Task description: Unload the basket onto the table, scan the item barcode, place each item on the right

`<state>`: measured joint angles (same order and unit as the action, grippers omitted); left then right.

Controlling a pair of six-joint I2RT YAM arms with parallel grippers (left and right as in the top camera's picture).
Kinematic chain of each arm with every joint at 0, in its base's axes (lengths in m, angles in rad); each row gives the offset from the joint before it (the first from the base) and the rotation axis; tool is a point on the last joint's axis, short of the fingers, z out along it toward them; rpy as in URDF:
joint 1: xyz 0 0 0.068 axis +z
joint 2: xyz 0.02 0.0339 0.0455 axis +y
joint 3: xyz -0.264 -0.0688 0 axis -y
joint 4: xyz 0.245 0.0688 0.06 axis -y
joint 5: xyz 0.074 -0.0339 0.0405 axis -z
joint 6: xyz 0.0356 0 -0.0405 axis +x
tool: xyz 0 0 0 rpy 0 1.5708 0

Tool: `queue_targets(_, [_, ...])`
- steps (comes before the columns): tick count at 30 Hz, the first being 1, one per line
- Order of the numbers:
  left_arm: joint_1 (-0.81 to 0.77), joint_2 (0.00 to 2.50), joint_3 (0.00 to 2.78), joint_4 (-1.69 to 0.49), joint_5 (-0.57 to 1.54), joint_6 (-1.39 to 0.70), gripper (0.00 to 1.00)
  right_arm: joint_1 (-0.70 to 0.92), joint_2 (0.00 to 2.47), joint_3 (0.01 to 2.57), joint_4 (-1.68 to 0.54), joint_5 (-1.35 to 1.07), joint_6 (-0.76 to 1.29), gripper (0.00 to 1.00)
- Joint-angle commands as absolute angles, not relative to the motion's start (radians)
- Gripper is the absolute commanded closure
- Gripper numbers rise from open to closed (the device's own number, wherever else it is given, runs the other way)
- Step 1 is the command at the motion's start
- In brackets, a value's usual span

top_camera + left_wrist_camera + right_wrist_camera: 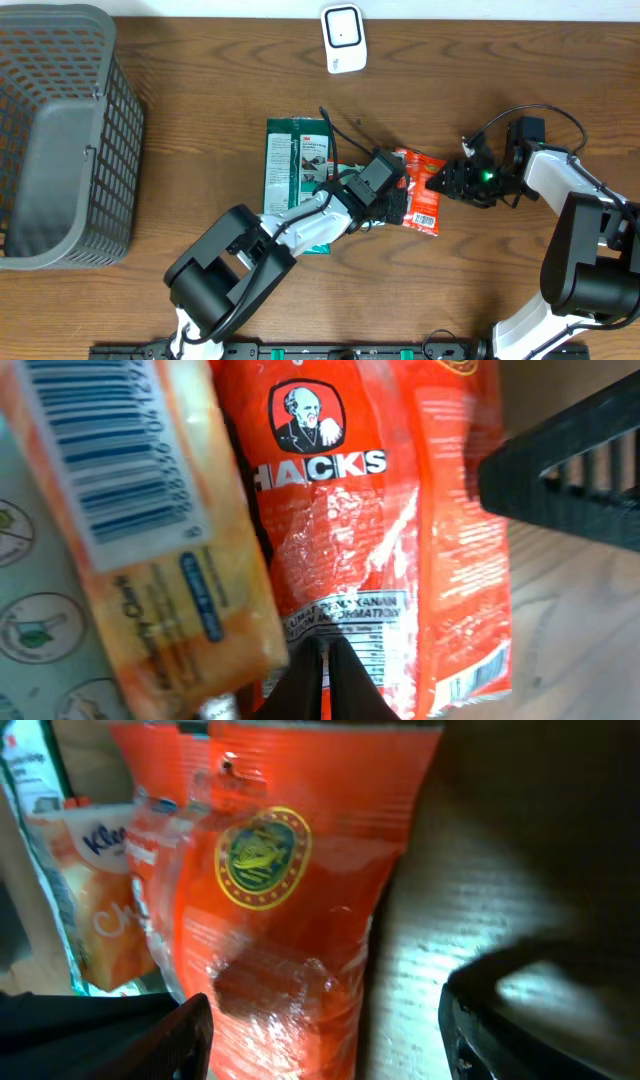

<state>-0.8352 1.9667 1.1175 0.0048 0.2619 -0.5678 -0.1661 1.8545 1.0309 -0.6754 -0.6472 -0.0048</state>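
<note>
Left claw (322, 678) is pinched right down, slim black fingers pressed together at the lower edge of the red bag (422, 190). Whether any film is caught between them, can't tell. Right claw (438, 184) stands wide, the bag's end sitting in the gap, nothing gripped.

Now the layout, all taken off the green pack (295, 165). Wood-grain table (200, 100) beneath it. Grey basket (60, 140), open lattice walls, well to its left. The green pack itself lies flat, rectangular, printed. The red bag is just to its right: glossy, crinkled foil, a portrait oval and "HACKS" in white. White rounded scanner (342, 38) sits beyond its upper right corner, well apart. Smallest, a soft orange tissue pack (170, 590) with a white barcode label, between pack and bag.
</note>
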Motion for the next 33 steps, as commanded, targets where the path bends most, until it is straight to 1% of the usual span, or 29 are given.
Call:
queue_targets(1, [-0.836, 2.005, 1.113, 0.001, 0.212, -0.552, 0.93, -0.172, 1.863, 1.017, -0.662, -0.694, -0.009, 0.33])
queue_targets(6, [-0.837, 2.016, 1.113, -0.004, 0.212, -0.555, 0.92, -0.172, 1.863, 0.999, -0.644, -0.699, -0.010, 0.33])
queue_targets(8, [-0.836, 2.016, 1.113, -0.004, 0.212, -0.555, 0.93, -0.172, 1.863, 0.971, -0.610, -0.714, -0.009, 0.33])
queue_targets(9, [-0.836, 2.016, 1.113, -0.004, 0.212, -0.555, 0.93, -0.172, 1.863, 0.930, -0.550, -0.755, -0.009, 0.33])
queue_targets(14, [-0.836, 2.016, 1.113, -0.003, 0.212, -0.555, 0.92, -0.168, 1.863, 0.845, -0.425, -0.888, -0.009, 0.36])
queue_targets(21, [-0.836, 2.016, 1.113, -0.003, 0.212, -0.555, 0.93, -0.162, 1.863, 0.796, -0.342, -0.896, 0.006, 0.37])
queue_targets(25, [-0.836, 2.016, 1.113, -0.002, 0.212, -0.555, 0.93, -0.162, 1.863, 0.796, -0.336, -0.918, 0.006, 0.45])
queue_targets(27, [-0.836, 2.016, 1.113, -0.002, 0.212, -0.555, 0.92, -0.162, 1.863, 0.796, -0.333, -0.952, 0.006, 0.53])
queue_targets(31, [-0.836, 2.016, 1.113, -0.002, 0.212, -0.554, 0.93, -0.162, 1.863, 0.796, -0.332, -0.946, -0.005, 0.69])
queue_targets(33, [-0.836, 2.016, 1.113, -0.002, 0.212, -0.554, 0.93, -0.163, 1.863, 0.796, -0.333, -0.943, -0.005, 0.67])
